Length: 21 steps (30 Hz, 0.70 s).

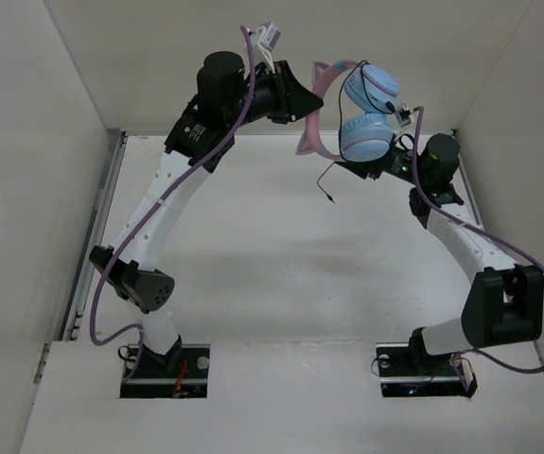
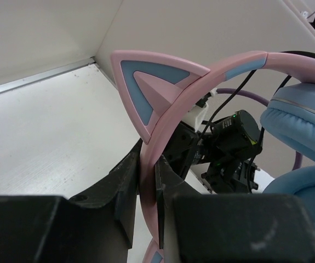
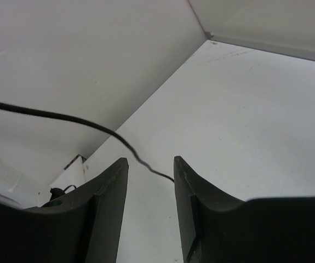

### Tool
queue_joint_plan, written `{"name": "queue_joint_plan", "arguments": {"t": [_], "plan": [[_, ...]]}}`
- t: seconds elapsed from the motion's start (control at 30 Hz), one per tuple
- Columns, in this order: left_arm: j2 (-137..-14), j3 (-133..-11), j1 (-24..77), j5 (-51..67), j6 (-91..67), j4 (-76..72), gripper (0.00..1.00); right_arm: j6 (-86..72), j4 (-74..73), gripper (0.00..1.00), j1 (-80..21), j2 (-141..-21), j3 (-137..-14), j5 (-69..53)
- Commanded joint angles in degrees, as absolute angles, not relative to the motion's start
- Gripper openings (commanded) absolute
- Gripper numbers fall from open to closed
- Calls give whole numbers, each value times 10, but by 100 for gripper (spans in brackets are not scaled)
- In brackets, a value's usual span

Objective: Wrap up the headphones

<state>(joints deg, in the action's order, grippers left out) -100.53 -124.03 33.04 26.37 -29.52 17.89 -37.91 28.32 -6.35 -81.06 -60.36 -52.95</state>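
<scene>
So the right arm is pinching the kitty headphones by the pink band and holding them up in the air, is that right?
No, wrong side. The left wrist view shows the left end effector pinching the headphones by the pink band, holding them up in the air. The right end effector is open.

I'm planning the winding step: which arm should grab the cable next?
Right. The right gripper is open, with the cable running into the gap between its fingers. The left gripper is shut on the headband, holding the headphones up.
</scene>
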Motion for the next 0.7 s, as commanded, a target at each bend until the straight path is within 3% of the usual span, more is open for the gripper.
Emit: {"name": "queue_joint_plan", "arguments": {"t": [0.0, 0.47, 0.67], "plan": [[-976, -1282, 336, 275, -322, 119, 0, -371, 301, 45, -64, -813, -629, -526], [-991, -1317, 336, 270, -324, 117, 0, -376, 316, 44, -91, -819, -592, -515], [-1000, -1330, 334, 268, -328, 116, 0, -388, 351, 38, -129, -825, -566, -519]]}}
